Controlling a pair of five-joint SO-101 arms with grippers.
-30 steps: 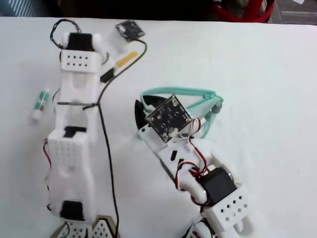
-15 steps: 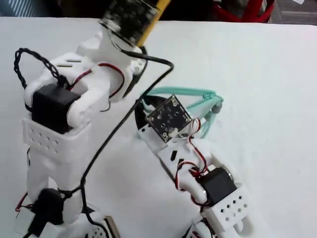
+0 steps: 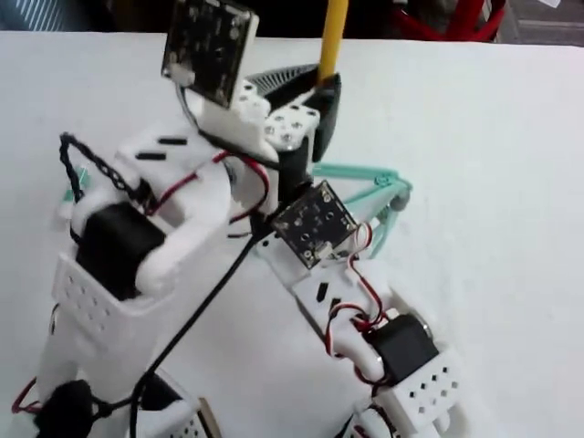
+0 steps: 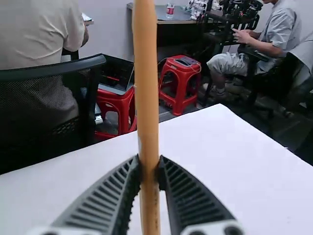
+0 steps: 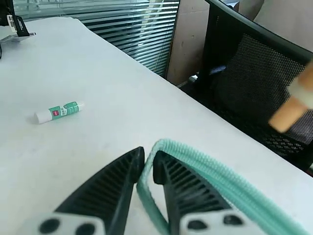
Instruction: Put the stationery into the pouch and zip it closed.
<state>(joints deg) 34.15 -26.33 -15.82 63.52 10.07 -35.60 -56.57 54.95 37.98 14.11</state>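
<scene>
Teal edging marks the pouch [image 3: 367, 172], which lies near the middle of the white table [image 3: 493, 137]. Much of it is hidden under the right arm and its camera board [image 3: 315, 219]. In the right wrist view, the right gripper [image 5: 148, 155] has its black ribbed jaws drawn narrow with the pouch's teal rim pinched between them. The rest of the pouch runs out of the picture.

The left gripper [image 3: 323, 87] is raised toward 12 o'clock over the table, above the pouch. Its jaws clamp an orange-yellow pencil [image 3: 332, 32] that stands upright and is cut off at the top edge. The raised left arm blocks much of the 9 o'clock side of the table.

A glue stick [image 5: 58, 112] lies on its side well apart from the pouch. Its label is green and white with a small red mark, and the print is too small to read.

Beyond the table edge are a black mesh chair [image 4: 49, 93], red stools [image 4: 183, 81] and window blinds [image 5: 107, 19]. In the right wrist view a blurred orange stub [image 5: 292, 105] with a pale band hangs in front of the chair; what it is cannot be told.
</scene>
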